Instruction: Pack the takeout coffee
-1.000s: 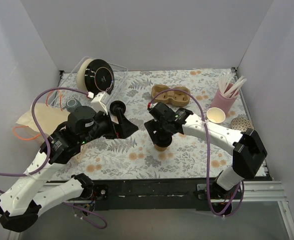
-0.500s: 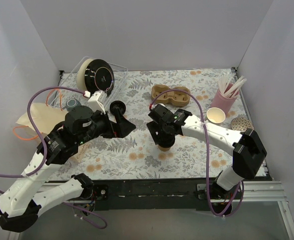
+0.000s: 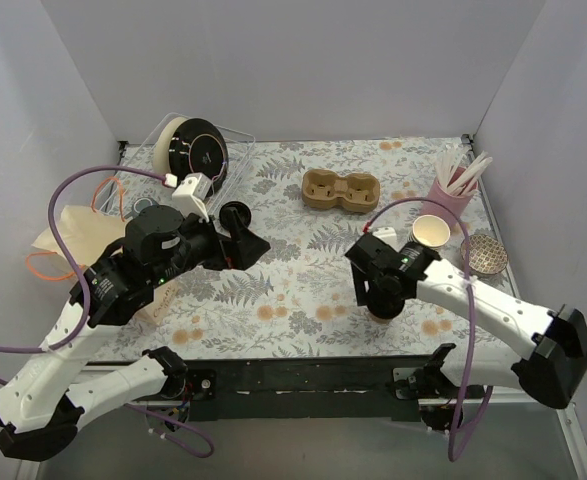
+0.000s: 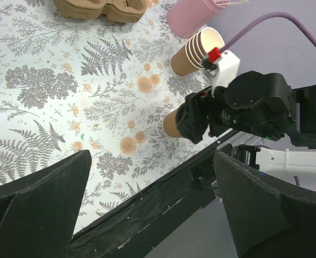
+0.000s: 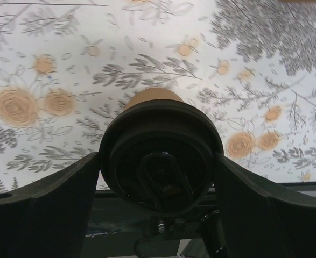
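The takeout coffee, a kraft-brown cup with a round black lid, sits between the fingers of my right gripper, which is shut on it at lid height. In the top view the right gripper holds the cup near the table's front edge, right of centre. The left wrist view shows the cup under the right gripper. My left gripper is open and empty, over the mat left of centre; its jaws stand wide apart in the left wrist view.
A brown two-hole cup carrier lies at the back centre. A pink cup of straws, a stack of paper cups and a round patterned disc stand at the right. A clear bin and a kraft bag are at the left.
My right gripper has carried the coffee cup from the middle of the mat to the right and nearer the front edge. The left gripper has drawn back slightly to the left.
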